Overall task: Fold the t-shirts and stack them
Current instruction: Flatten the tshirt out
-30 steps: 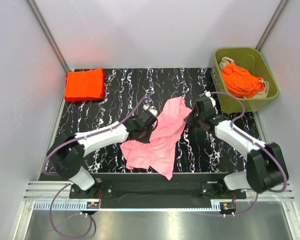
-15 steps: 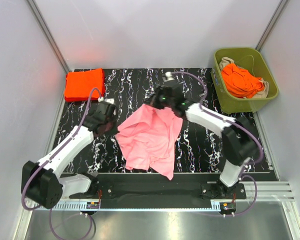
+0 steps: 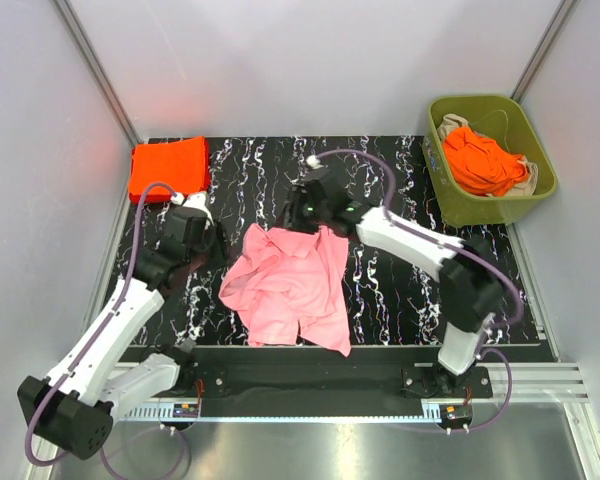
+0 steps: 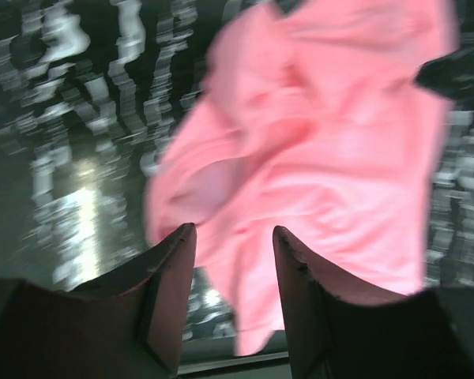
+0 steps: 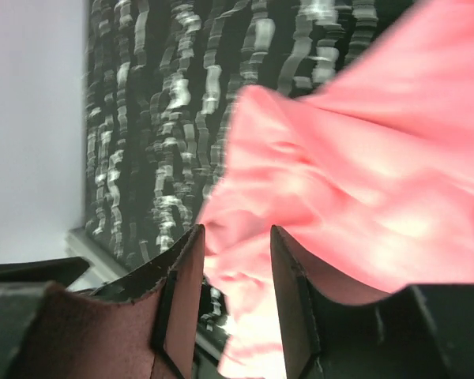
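The pink t-shirt (image 3: 290,285) lies crumpled in the middle of the counter (image 3: 400,290), its long axis running from the far side toward the near edge. The left gripper (image 3: 212,250) sits just beside the shirt's left edge and the right gripper (image 3: 308,218) at its far edge. Both sets of jaws stand spread, pinching nothing. Flattening likely comes next, and each arm looks about equally near its own side. A folded orange-red shirt (image 3: 168,168) lies at the far left corner.
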`<state>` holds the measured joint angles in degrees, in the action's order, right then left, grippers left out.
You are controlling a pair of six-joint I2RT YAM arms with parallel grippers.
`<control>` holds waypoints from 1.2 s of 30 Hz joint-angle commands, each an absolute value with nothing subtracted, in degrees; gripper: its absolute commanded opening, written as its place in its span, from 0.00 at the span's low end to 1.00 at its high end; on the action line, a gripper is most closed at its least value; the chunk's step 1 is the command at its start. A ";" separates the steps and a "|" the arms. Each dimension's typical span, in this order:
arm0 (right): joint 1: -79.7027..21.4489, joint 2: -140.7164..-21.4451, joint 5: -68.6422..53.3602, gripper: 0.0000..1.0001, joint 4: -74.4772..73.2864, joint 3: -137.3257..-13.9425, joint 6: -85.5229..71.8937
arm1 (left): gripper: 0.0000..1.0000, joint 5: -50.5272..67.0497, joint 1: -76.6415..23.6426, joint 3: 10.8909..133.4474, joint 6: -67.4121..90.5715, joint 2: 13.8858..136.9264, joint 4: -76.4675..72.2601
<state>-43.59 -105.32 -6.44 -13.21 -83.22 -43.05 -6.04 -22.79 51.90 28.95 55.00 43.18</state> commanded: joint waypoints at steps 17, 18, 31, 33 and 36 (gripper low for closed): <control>-30.76 -71.90 7.21 0.43 -16.96 -51.86 -42.63 | 0.41 0.26 -37.18 51.24 55.72 93.16 -1.39; -30.76 -71.72 7.21 0.43 -16.96 -51.59 -42.63 | 0.42 -1.39 -37.26 51.15 55.90 93.69 -1.75; -30.59 -71.72 6.06 0.43 -16.35 -49.57 -41.84 | 0.42 -4.57 -37.18 47.46 60.73 98.70 -12.48; -30.59 -71.72 6.06 0.43 -16.26 -49.57 -41.84 | 0.41 -5.18 -37.27 47.81 60.73 98.79 -11.43; -30.50 -71.63 5.98 0.43 -16.26 -49.75 -41.75 | 0.42 -6.15 -37.70 47.46 60.65 97.65 -9.94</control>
<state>-30.89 -72.69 5.34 -18.28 -49.65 -42.61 -2.66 -37.26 47.81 60.20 98.70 -8.64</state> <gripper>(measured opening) 0.429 0.416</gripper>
